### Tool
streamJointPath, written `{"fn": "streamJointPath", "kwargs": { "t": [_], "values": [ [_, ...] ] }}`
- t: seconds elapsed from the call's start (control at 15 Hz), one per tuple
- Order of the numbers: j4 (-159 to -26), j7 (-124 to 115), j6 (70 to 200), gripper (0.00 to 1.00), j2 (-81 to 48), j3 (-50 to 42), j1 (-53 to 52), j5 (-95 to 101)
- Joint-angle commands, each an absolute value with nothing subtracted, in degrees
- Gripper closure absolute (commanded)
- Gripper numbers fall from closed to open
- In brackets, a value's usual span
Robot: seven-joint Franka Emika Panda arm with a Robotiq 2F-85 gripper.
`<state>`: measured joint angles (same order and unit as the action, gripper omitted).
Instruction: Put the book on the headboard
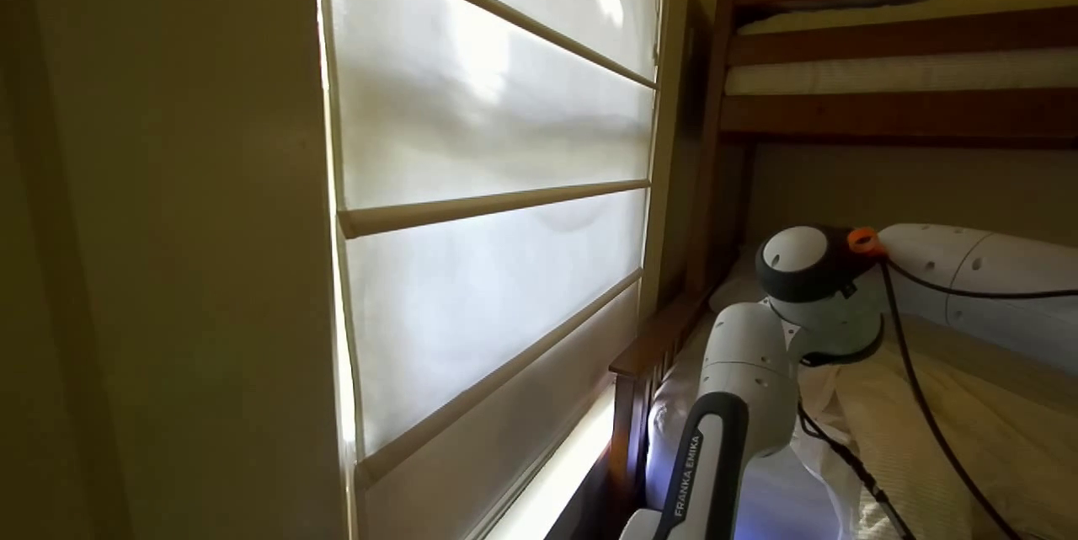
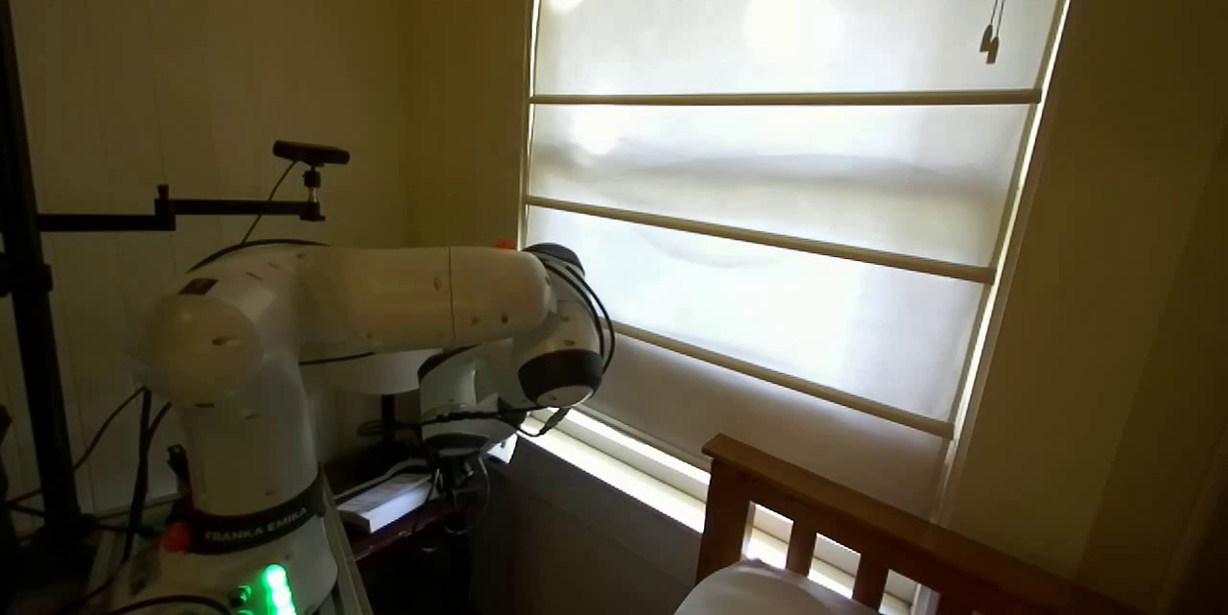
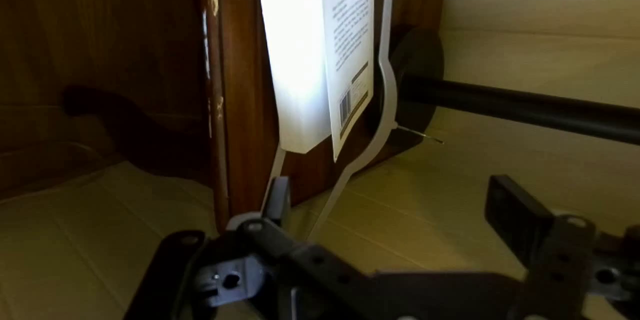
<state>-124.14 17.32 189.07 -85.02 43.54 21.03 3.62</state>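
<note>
A thick white book (image 3: pixel 300 60) lies on a dark wooden nightstand (image 3: pixel 240 85) in the wrist view, its printed back cover raised slightly from the pages. It also shows in an exterior view (image 2: pixel 386 502), close to the robot base. My gripper (image 3: pixel 397 210) is open with nothing between its fingers. The book is ahead of the left finger, apart from it. In an exterior view the dark gripper (image 2: pixel 462 485) hangs beside the book, partly hidden by cables. The wooden headboard (image 2: pixel 844 500) stands below the window, and it also shows in an exterior view (image 1: pixel 661 342).
A lamp pole (image 3: pixel 525 109) with a round base rises beside the book; its white shade (image 2: pixel 384 373) is near the arm. A pale frame (image 3: pixel 389 75) runs along the book. A window blind (image 2: pixel 767 308) is behind the arm. A bunk-bed rail (image 1: pixel 893 114) is above the mattress.
</note>
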Motion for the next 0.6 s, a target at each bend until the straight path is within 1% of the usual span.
{"fn": "streamJointPath", "kwargs": {
  "t": [0.0, 0.07, 0.2, 0.4, 0.47, 0.53],
  "values": [
    [-127.03, 12.39, 184.21, 0.0, -85.03, 43.66, 25.29, 6.38],
    [-127.24, 16.32, 182.28, 0.0, -85.03, 44.36, 25.83, 0.77],
    [-126.1, 18.93, 177.2, 0.0, -85.04, 44.08, 25.81, -4.31],
    [-121.91, 24.59, 169.59, 0.0, -85.01, 42.07, 22.18, -14.24],
    [-124.75, 21.61, 173.29, 0.0, -85.01, 42.92, 24.68, -9.12],
    [-123.93, 22.96, 171.81, 0.0, -85.04, 42.45, 24.1, -11.06]
  ]
}}
